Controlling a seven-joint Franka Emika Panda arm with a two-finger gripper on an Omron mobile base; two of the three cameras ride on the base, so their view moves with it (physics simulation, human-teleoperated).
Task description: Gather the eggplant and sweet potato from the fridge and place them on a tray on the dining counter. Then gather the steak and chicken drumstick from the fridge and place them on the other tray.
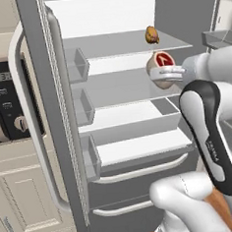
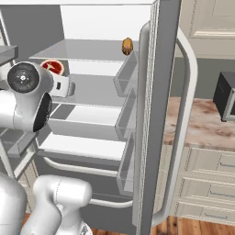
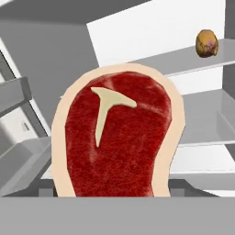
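Observation:
The fridge [image 1: 42, 94] stands with its door [image 2: 160, 92] swung wide. The steak [image 1: 160, 62], red on top with a pale rim, is at the middle shelf's right side, tipped up off the glass. My gripper [image 1: 160, 76] is shut on the steak, its white hand crossing the meat's lower half. In the hand view the steak [image 3: 117, 142] sits very close, hiding the fingertips. From the right base view the steak [image 2: 53, 66] peeks over the hand. The chicken drumstick [image 1: 152, 34] [image 2: 127, 46] [image 3: 206, 43] lies on the shelf above. The eggplant, sweet potato, trays and dining counter are out of view.
Clear bins [image 1: 79, 66] line the inside of the open door. A pale drawer [image 1: 137, 116] sits below the shelves, with two lower drawer handles beneath it. A dark oven panel [image 1: 6, 102] in cream cabinetry is left of the door. A marbled worktop [image 2: 202, 124] carries a dark appliance [image 2: 225, 96].

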